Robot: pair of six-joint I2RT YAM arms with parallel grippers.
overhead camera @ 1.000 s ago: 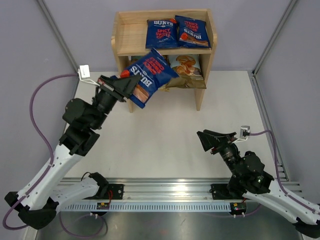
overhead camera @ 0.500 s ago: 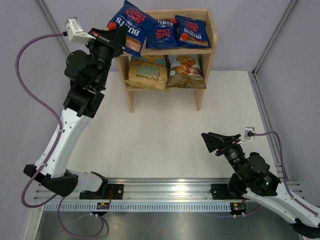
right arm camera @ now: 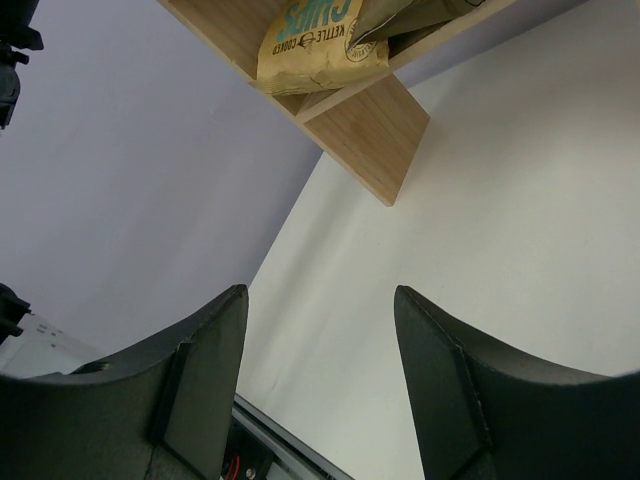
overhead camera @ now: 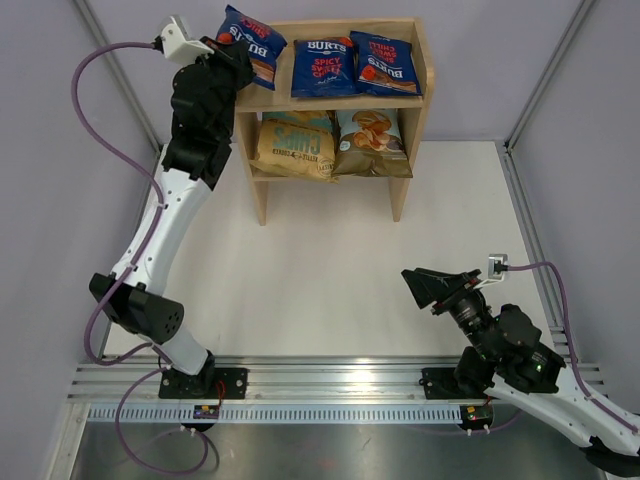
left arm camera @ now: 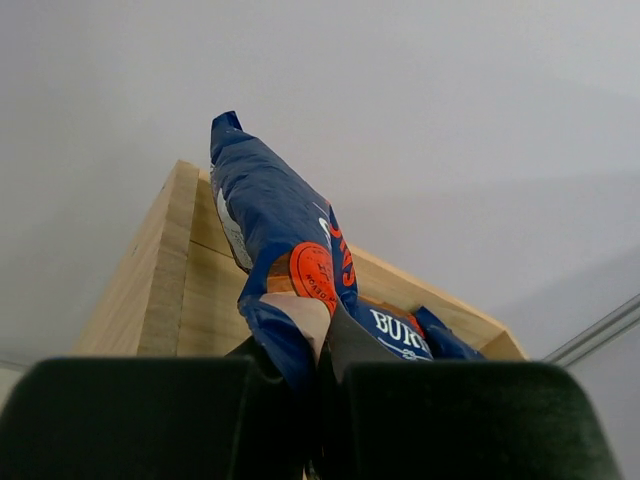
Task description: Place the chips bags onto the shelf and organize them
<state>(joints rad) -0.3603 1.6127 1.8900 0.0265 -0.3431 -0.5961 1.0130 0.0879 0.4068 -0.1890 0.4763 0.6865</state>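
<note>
The wooden shelf (overhead camera: 418,110) stands at the back of the table. Two dark-blue Burts chips bags (overhead camera: 323,67) (overhead camera: 386,62) lie side by side on its top tier. My left gripper (overhead camera: 232,52) is shut on a third Burts bag (overhead camera: 250,38) and holds it tilted over the left end of that tier. In the left wrist view this bag (left arm camera: 280,225) rises from the shut gripper (left arm camera: 320,350) over the shelf's rim (left arm camera: 170,290). A tan-and-teal bag (overhead camera: 295,145) (right arm camera: 310,40) and a light-blue-and-brown bag (overhead camera: 372,140) fill the lower tier. My right gripper (overhead camera: 425,285) (right arm camera: 320,292) is open and holds nothing.
The left arm's purple cable (overhead camera: 110,110) loops along the left wall. The arm bases sit on a metal rail (overhead camera: 330,385) at the near edge. Grey walls close in the white table (overhead camera: 330,260) at the back and both sides.
My left arm has carried the Burts bag from in front of the shelf back to the left end of the top tier. The right arm has barely shifted.
</note>
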